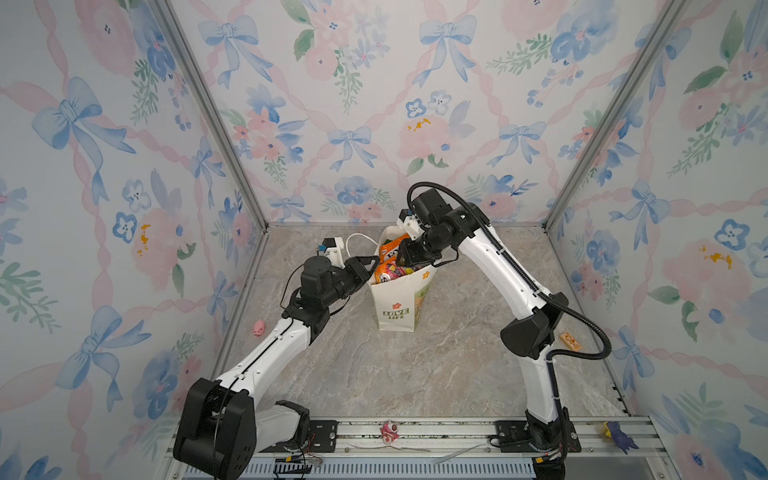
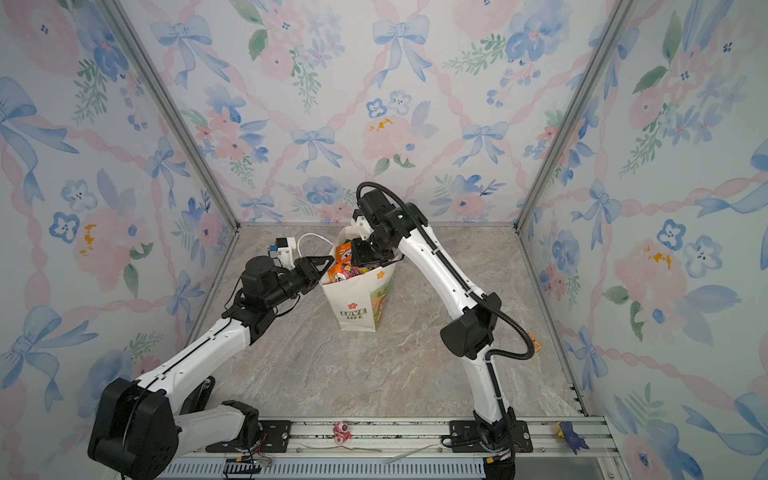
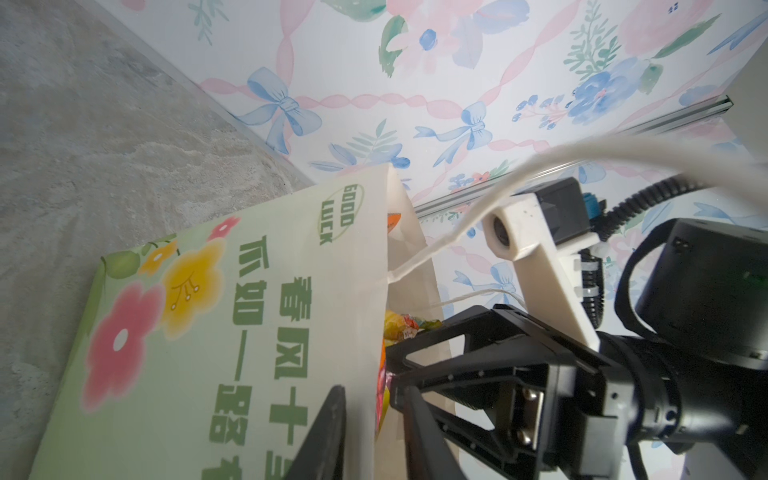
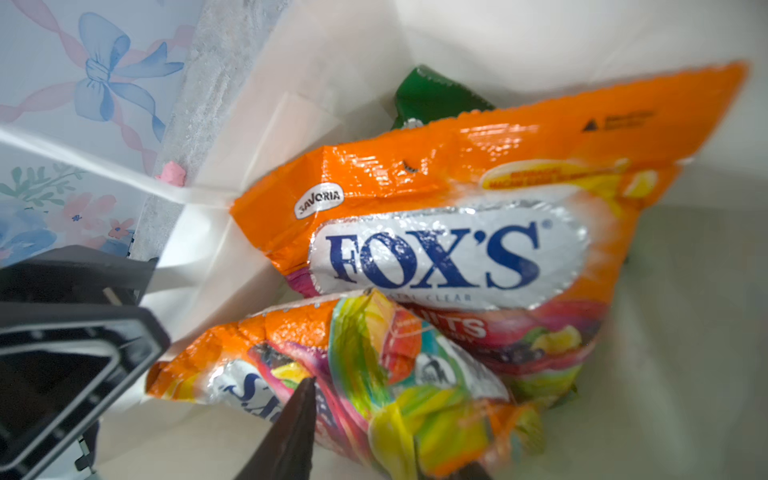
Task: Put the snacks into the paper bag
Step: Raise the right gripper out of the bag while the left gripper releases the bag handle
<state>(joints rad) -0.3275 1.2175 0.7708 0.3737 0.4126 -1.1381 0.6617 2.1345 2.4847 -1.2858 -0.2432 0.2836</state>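
The paper bag (image 1: 397, 303) (image 2: 353, 299) stands upright at the middle back of the table, and its green flowered side (image 3: 291, 257) fills the left wrist view. My left gripper (image 1: 372, 269) (image 3: 374, 390) is open at the bag's left rim, one finger outside the wall and one inside. My right gripper (image 1: 401, 266) (image 4: 388, 424) reaches into the bag's mouth, shut on a crumpled orange FOX'S packet (image 4: 374, 353). Another orange FOX'S packet (image 4: 449, 257) (image 1: 390, 248) stands behind it. A green packet (image 4: 432, 95) lies deeper in the bag.
A white cord handle (image 1: 357, 241) loops over the left gripper. A pink pig figure (image 1: 258, 328) lies at the table's left edge and a small wooden block (image 1: 569, 340) at the right edge. Two small toys (image 1: 389, 432) (image 1: 619, 434) sit on the front rail.
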